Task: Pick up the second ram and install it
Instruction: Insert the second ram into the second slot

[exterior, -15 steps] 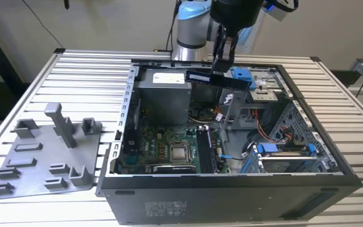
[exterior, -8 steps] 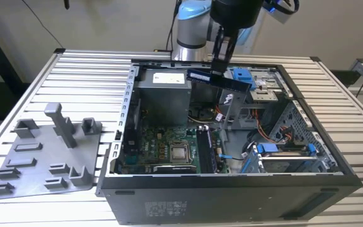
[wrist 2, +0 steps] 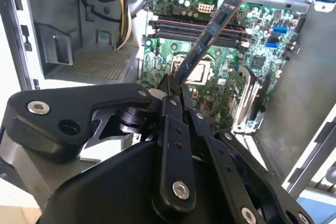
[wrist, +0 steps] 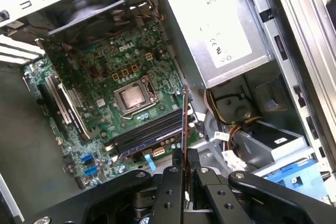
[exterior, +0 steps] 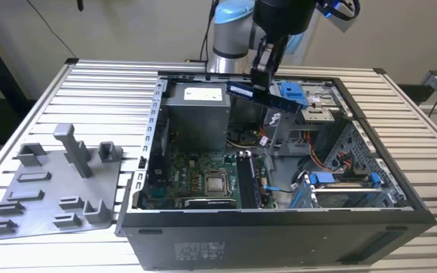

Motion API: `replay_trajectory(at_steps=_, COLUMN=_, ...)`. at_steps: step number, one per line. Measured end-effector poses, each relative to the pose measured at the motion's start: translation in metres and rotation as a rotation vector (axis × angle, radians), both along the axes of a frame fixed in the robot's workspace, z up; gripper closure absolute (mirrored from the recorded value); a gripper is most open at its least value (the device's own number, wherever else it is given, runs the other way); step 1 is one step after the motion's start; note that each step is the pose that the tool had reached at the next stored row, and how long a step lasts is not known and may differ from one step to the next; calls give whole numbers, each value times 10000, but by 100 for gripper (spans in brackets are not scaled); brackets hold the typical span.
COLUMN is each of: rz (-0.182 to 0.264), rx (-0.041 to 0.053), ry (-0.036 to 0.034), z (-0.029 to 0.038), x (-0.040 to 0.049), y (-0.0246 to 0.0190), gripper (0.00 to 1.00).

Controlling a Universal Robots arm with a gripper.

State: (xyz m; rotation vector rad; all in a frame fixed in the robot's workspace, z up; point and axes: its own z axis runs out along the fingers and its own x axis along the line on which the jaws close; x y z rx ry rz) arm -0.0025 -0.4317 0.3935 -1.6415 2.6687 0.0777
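We show the gripper pinching the second ram near its middle, above the memory slots ahead of it. If gripped off-centre, the stick may tilt and jam.

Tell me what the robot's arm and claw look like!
The arm is a silver-grey tube with a light blue cap on its joint and a blue cable by its black wrist. The gripper is black, made of flat linked bars with shiny round screws.
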Motion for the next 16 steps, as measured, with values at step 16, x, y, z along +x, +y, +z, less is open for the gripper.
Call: replay_trajectory(at_steps=16, rz=-2600, rx=-1, ry=0, z=-9, x=0, y=0, gripper=86)
